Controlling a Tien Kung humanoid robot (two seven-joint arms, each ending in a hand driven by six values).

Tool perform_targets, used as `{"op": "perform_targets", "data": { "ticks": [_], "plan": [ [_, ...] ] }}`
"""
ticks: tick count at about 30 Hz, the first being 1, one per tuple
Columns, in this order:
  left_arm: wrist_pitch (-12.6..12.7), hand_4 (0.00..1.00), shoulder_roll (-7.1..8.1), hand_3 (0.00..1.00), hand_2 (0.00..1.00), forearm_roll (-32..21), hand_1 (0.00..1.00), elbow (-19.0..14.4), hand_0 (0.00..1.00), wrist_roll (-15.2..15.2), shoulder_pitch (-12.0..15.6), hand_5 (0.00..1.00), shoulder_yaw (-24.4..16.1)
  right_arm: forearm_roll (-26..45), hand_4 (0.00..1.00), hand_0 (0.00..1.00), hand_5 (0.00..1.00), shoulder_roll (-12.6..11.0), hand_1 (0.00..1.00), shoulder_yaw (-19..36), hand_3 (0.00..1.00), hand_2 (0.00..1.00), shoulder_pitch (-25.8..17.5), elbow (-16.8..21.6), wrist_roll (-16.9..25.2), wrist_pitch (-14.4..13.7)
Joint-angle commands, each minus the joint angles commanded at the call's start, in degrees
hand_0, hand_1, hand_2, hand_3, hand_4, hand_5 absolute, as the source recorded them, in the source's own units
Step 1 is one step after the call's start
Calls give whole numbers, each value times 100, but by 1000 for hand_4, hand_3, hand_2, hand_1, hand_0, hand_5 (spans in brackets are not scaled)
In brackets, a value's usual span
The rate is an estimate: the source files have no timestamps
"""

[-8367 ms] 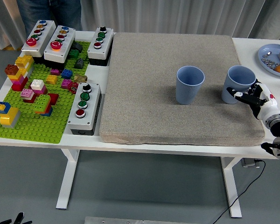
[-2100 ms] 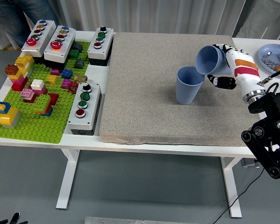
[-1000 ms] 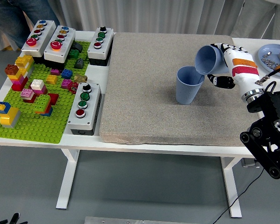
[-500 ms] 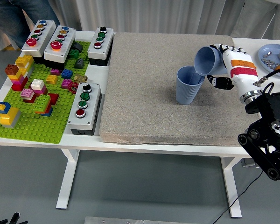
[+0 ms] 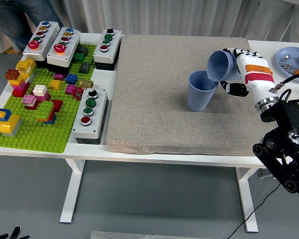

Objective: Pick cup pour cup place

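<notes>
- Pouring is the step going on now, as far as I can judge: the right hand (image 5: 239, 69) grips a blue cup (image 5: 220, 65) and tips it far over on its side.
- Its fingers wrap around that tipped cup, with white ones on top and dark ones below.
- The tipped cup hangs just above and to the right of the standing blue cup (image 5: 202, 91), and its mouth points down at the standing cup's rim.
- The two rims look very close. I cannot tell if they touch.
- The standing cup sits upright on the grey mat (image 5: 189, 84), right of the mat's middle.
- I cannot see anything coming out of the tipped cup, so I cannot tell if it is empty.
- Only the fingertips of the left hand are in the picture, at the bottom left corner.
- Left of the mat there is a green brick plate (image 5: 35, 124) with bright toy bricks, and some grey button boxes (image 5: 89, 115).
- A blue plate (image 5: 284, 54) sits at the table's edge, to the right of the mat.
- Next, I think the hand should turn the cup back up so it stands straight.
- Then it needs to lower the cup onto a bare part of the mat, right of the standing cup, and let go.
- It should lift away a bit first, so it does not knock the standing cup over.
</notes>
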Motion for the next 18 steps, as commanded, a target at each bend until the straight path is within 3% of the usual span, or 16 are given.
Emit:
{"op": "perform_targets", "data": {
  "ticks": [18],
  "plan": [
    [-1, 473, 9, 658, 730, -12, 649, 0, 714, 7, 18, 975, 16, 7, 746, 919, 240, -156, 729, -310, 686, 612, 136, -51, 73, -191]
  ]
}}
